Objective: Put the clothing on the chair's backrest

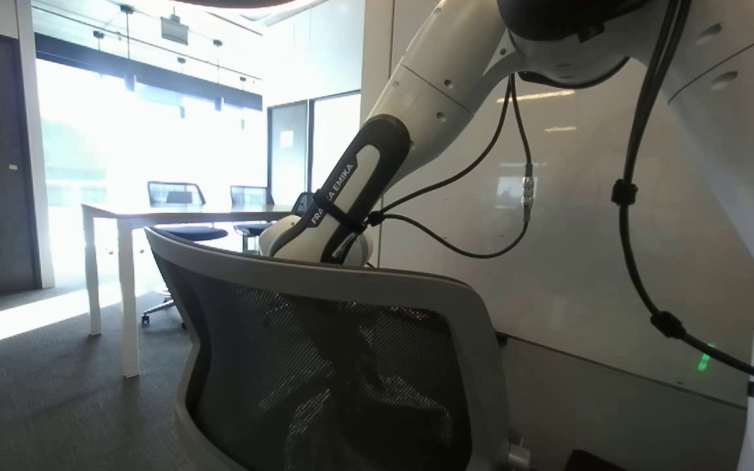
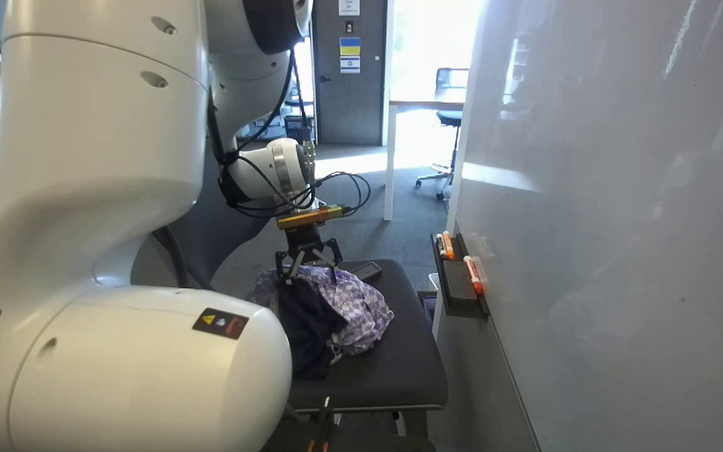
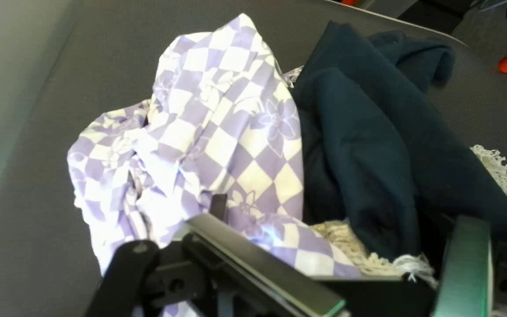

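A purple-and-white checkered cloth [image 2: 361,307] lies bunched on the dark chair seat [image 2: 399,376]; it also shows in the wrist view [image 3: 222,123]. A dark navy cloth [image 2: 305,320] lies beside and partly over it, and shows in the wrist view [image 3: 368,127] with cream fringe near it. The chair's backrest [image 1: 331,281] is grey mesh with a pale frame and carries no cloth on its top edge. My gripper [image 2: 311,276] points down at the clothing, fingers spread apart over both cloths. In the wrist view the gripper [image 3: 346,237] is open, its fingertips at the fabric; contact is unclear.
A whiteboard [image 2: 619,220] runs along the seat's side, with a marker tray [image 2: 462,301] sticking out. A dark rectangular pad [image 2: 368,271] is at the seat's far edge. The arm's forearm comes down on the seat side of the backrest. A table [image 1: 187,210] and chairs stand farther off.
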`<state>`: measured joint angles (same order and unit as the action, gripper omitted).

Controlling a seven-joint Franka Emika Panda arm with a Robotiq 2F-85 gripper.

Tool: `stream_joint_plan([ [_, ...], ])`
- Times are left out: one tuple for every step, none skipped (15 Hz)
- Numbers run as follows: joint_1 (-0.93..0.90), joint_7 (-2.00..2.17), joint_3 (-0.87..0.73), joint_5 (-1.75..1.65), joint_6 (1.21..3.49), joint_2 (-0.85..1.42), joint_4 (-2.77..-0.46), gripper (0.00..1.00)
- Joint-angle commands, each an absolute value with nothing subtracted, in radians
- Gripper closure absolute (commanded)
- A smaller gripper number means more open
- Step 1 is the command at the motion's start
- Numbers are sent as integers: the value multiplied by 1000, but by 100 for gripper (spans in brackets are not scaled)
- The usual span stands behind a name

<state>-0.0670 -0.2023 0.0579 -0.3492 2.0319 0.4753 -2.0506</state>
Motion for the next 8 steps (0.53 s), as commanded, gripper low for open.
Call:
stream_joint_plan([
  [-57, -273, 77, -322, 2034, 462, -2050, 0],
  [-51, -303, 84, -307, 2029, 467, -2046, 0],
  [-48, -335, 90, -305, 2037, 465, -2052, 0],
  [-47, -365, 93, -318, 2062, 459, -2065, 0],
  [-57, -373, 84, -358, 2080, 466, -2067, 0],
  [-57, -391, 81, -372, 2083, 474, -2064, 0],
  [-58, -409, 76, -396, 2092, 480, -2067, 0],
  [-56, -423, 70, -418, 2105, 486, -2071, 0],
])
